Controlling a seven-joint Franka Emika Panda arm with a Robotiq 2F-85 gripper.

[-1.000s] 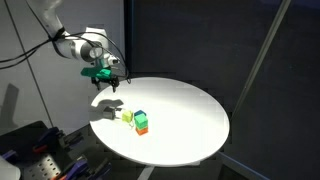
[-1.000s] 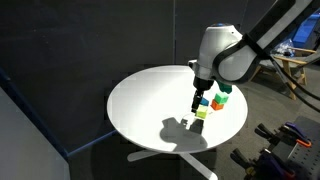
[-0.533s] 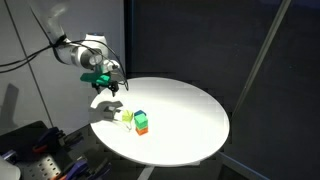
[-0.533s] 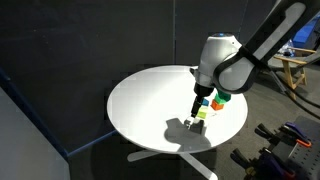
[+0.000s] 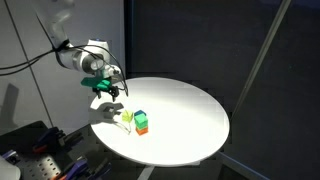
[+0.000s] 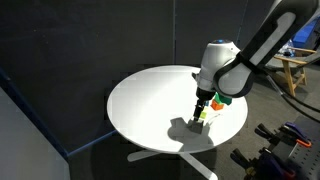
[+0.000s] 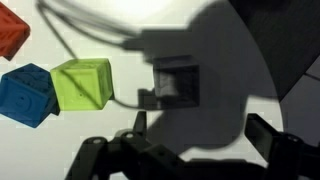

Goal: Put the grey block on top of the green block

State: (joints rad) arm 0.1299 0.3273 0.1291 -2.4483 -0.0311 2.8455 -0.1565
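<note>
Gripper (image 7: 193, 135), fingers spread, hung over the ungrasped grey block (image 7: 175, 85); lifting and stacking onto the green block (image 5: 141, 120) remained.

In the wrist view the orange block (image 7: 10, 35) is cut by the top-left corner, the blue block (image 7: 24, 96) by the left edge, and the gripper (image 7: 195, 135) by the bottom edge. The grey block (image 7: 178, 82) lies in dark shadow — its outline is faint. In an exterior view the arm (image 6: 228, 68) hides part of the blocks (image 6: 218, 99) — their colours are still clear there.
</note>
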